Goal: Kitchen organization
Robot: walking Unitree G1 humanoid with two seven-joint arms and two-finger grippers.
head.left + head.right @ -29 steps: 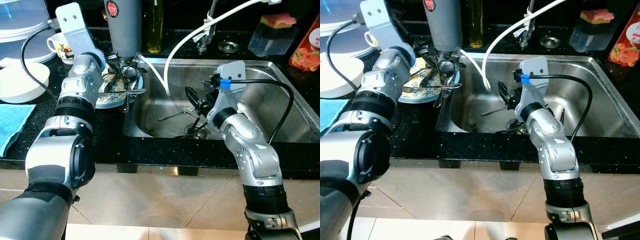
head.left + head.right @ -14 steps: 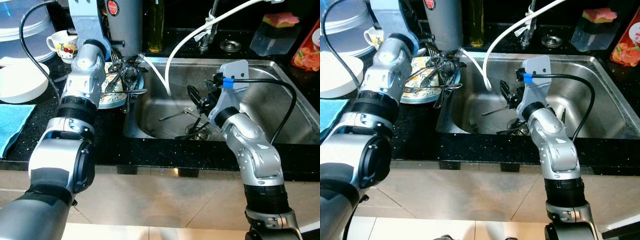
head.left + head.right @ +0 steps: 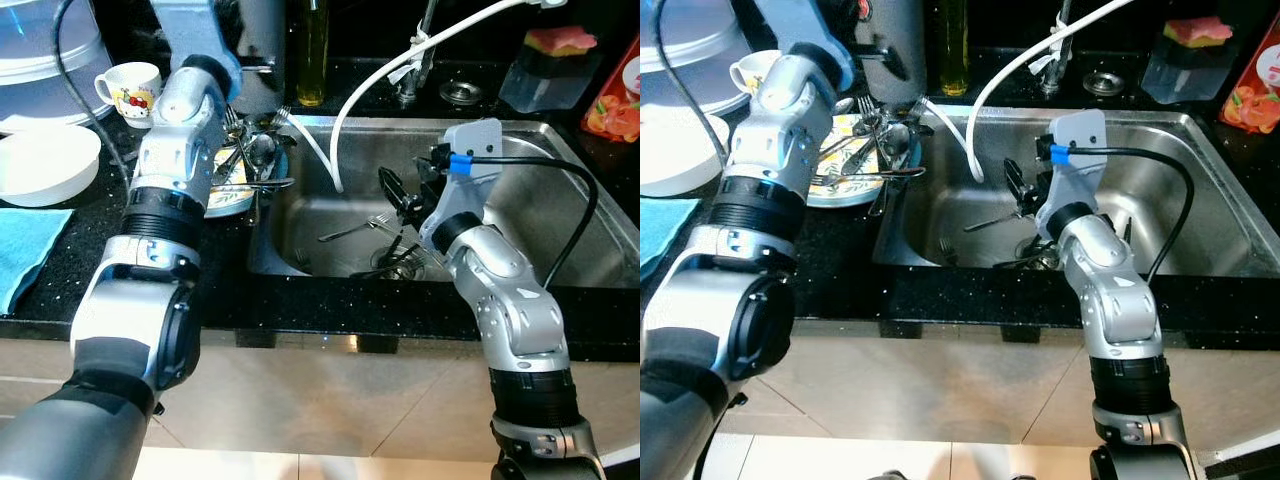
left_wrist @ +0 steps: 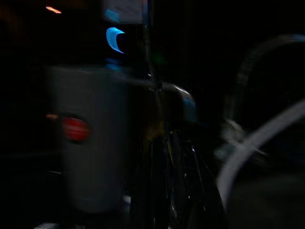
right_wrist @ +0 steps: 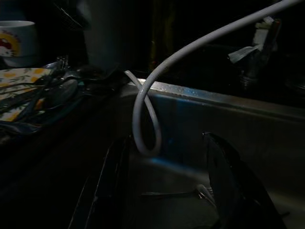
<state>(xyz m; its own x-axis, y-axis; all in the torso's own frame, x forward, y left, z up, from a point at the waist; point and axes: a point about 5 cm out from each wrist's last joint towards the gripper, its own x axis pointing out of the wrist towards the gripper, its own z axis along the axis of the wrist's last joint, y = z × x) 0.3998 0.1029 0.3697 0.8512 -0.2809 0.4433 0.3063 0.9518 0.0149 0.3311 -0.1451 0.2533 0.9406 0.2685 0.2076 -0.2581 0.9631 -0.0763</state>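
Observation:
A patterned plate point(image 3: 222, 200) piled with spoons and forks point(image 3: 250, 160) sits on the black counter left of the steel sink point(image 3: 530, 190). A fork point(image 3: 350, 232) and other cutlery point(image 3: 395, 262) lie on the sink floor. My left gripper point(image 3: 880, 55) is raised above the plate, against the grey canister point(image 3: 895, 75); its wrist view is dark and blurred. My right gripper point(image 3: 405, 195) hangs open inside the sink above the fork point(image 5: 176, 193), its fingers point(image 5: 109, 181) wide apart with nothing between them.
A white hose point(image 3: 345, 110) loops from the tap point(image 3: 415, 60) into the sink. A cartoon mug point(image 3: 128, 85), white bowl point(image 3: 45, 165), stacked plates point(image 3: 40, 50) and blue cloth point(image 3: 25, 250) stand on the left. An oil bottle point(image 3: 310, 50) and sponge tub point(image 3: 545, 65) line the back.
My left arm has lifted from the plate of cutlery up towards the grey canister. The right arm has stayed in the sink, almost still.

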